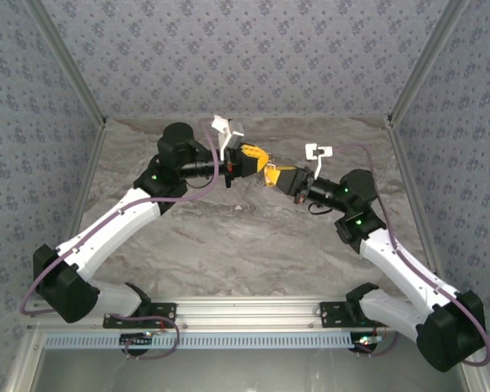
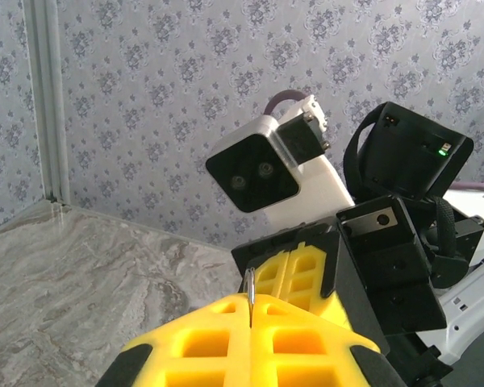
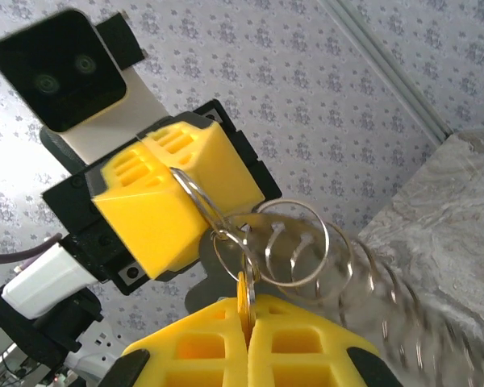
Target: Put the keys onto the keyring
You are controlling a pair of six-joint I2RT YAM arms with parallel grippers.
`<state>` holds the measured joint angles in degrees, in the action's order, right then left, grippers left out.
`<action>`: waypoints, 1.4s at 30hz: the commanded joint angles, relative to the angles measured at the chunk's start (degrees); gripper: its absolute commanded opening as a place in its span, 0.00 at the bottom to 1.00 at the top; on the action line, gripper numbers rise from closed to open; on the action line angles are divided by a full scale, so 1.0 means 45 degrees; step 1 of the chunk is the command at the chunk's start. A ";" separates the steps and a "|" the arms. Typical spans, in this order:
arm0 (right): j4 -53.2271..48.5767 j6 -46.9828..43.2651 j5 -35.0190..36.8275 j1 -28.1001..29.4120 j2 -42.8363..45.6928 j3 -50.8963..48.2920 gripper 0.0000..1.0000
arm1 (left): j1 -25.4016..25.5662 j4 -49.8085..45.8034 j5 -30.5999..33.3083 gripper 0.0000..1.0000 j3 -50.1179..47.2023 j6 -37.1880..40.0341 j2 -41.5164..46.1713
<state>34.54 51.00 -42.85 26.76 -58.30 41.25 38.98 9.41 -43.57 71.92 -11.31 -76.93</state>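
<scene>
Keyring up in the air, centre of the right wrist view, its thin grey wire pinched in the left tool. Those yellow fingers at upper left are closed tight on it. Below the grip the wire opens into round loops that hang toward the middle of the frame. Further loop outlines smear off to the lower right, too blurred to count.

Key now: small, brass-gold, standing on edge at bottom centre, clamped in the right tool. That tool's 2 fingers are shut on it. The key's top touches the lowest loop, but whether it is threaded on, I cannot tell.

From the left wrist view, the left tool sits at the bottom edge, a sliver of grey wire poking up from its seam. The right tool is just behind, nose to nose.

From overhead, both tools meet at upper centre, above the marbled worktop.
</scene>
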 commanded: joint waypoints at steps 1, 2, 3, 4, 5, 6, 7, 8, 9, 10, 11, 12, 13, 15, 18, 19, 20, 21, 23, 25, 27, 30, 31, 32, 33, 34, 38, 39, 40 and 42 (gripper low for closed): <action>0.0219 -0.0082 -0.0531 0.0188 -0.0602 0.0624 0.00 | 0.0031 0.1065 -0.0172 0.00 0.0016 -0.0211 0.0219; 0.0336 0.0028 -0.0679 0.0198 -0.0762 0.0656 0.00 | 0.0043 0.1092 -0.0164 0.00 0.0004 -0.0228 0.0221; 0.0439 0.0158 -0.0802 0.0199 -0.0882 0.0625 0.00 | 0.0032 0.1108 -0.0147 0.00 -0.0029 -0.0235 0.0241; 0.0547 0.0327 -0.0838 0.0197 -0.0920 0.0568 0.00 | 0.0036 0.1112 -0.0144 0.00 -0.0060 -0.0237 0.0241; 0.0712 0.0512 -0.0886 0.0190 -0.0913 0.0483 0.00 | 0.0030 0.1097 -0.0131 0.00 -0.0073 -0.0228 0.0261; 0.0775 0.0570 -0.0945 0.0177 -0.0883 0.0385 0.00 | 0.0031 0.1101 -0.0125 0.00 -0.0099 -0.0222 0.0276; 0.0764 0.0566 -0.0949 0.0151 -0.0821 0.0308 0.00 | 0.0029 0.1106 -0.0123 0.00 -0.0128 -0.0204 0.0293; 0.0725 0.0567 -0.0948 0.0075 -0.0755 0.0250 0.00 | 0.0029 0.1102 -0.0110 0.00 -0.0138 -0.0201 0.0298; 0.0676 0.0563 -0.0955 0.0005 -0.0656 0.0179 0.00 | 0.0041 0.1110 -0.0112 0.00 -0.0143 -0.0201 0.0318; 0.0621 0.0571 -0.0947 -0.0062 -0.0570 0.0136 0.00 | 0.0029 0.1107 -0.0089 0.00 -0.0151 -0.0206 0.0337; 0.0522 0.0561 -0.0947 -0.0186 -0.0424 0.0044 0.01 | 0.0044 0.1124 -0.0056 0.00 -0.0179 -0.0201 0.0355; 0.0436 0.0573 -0.0976 -0.0369 -0.0270 -0.0055 0.05 | 0.0029 0.1129 -0.0026 0.00 -0.0194 -0.0201 0.0386; 0.0391 0.0632 -0.1018 -0.0523 -0.0103 -0.0164 0.09 | 0.0031 0.1149 -0.0009 0.00 -0.0201 -0.0228 0.0397; 0.0199 0.0783 -0.1224 -0.1040 0.0386 -0.0421 0.27 | 0.0029 0.1274 0.0057 0.00 -0.0274 -0.0316 0.0455; -0.0482 0.0798 -0.1619 -0.2115 0.1472 -0.0860 0.40 | 0.0034 0.1537 0.0102 0.00 -0.0376 -0.0501 0.0577; -0.0854 0.0737 -0.1710 -0.2452 0.1853 -0.0942 0.42 | 0.0031 0.1606 0.0093 0.00 -0.0413 -0.0551 0.0591; -0.1346 0.0619 -0.1821 -0.2772 0.2291 -0.0978 0.43 | 0.0026 0.1681 0.0093 0.00 -0.0433 -0.0600 0.0601; -0.1829 0.0460 -0.1852 -0.3137 0.2629 -0.0965 0.43 | 0.0021 0.1754 0.0058 0.00 -0.0435 -0.0678 0.0615; -0.2464 0.0253 -0.1884 -0.3703 0.3158 -0.0771 0.44 | 0.0012 0.1974 0.0024 0.00 -0.0491 -0.0822 0.0637; -0.2545 0.0288 -0.1787 -0.4022 0.3274 -0.0492 0.44 | 0.0030 0.2178 -0.0039 0.00 -0.0523 -0.0970 0.0610; -0.2261 0.0319 -0.1622 -0.4065 0.3088 -0.0012 0.44 | 0.0018 0.2441 -0.0086 0.00 -0.0548 -0.1184 0.0559; -0.1371 0.0695 -0.1238 -0.3930 0.2639 0.0504 0.44 | 0.0030 0.2844 -0.0143 0.00 -0.0611 -0.1501 0.0476; -0.1013 0.0844 -0.1122 -0.3854 0.2513 0.0604 0.44 | 0.0023 0.2949 -0.0169 0.00 -0.0650 -0.1613 0.0455; -0.0710 0.0945 -0.1015 -0.3715 0.2340 0.0729 0.44 | 0.0031 0.3077 -0.0199 0.00 -0.0664 -0.1713 0.0425; -0.0576 0.0941 -0.0876 -0.3548 0.2178 0.0896 0.44 | 0.0030 0.3198 -0.0229 0.00 -0.0682 -0.1807 0.0404; -0.0563 0.0877 -0.0760 -0.3369 0.2052 0.1040 0.44 | 0.0025 0.3295 -0.0249 0.00 -0.0689 -0.1884 0.0367; -0.0448 0.0479 -0.0216 -0.2626 0.1591 0.1445 0.45 | 0.0030 0.3672 -0.0322 0.00 -0.0748 -0.2202 0.0279; -0.0436 0.0367 -0.0104 -0.2448 0.1484 0.1531 0.45 | 0.0042 0.3742 -0.0318 0.00 -0.0758 -0.2257 0.0261; -0.0421 0.0290 -0.0017 -0.2303 0.1380 0.1607 0.45 | 0.0034 0.3811 -0.0330 0.00 -0.0753 -0.2306 0.0244; -0.0373 0.0136 0.0107 -0.2003 0.1135 0.1715 0.45 | 0.0035 0.3914 -0.0344 0.00 -0.0736 -0.2397 0.0213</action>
<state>30.39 53.49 -44.45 16.27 -52.40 46.59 38.92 22.24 -43.94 68.73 -20.45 -76.09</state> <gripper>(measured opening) 0.450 0.042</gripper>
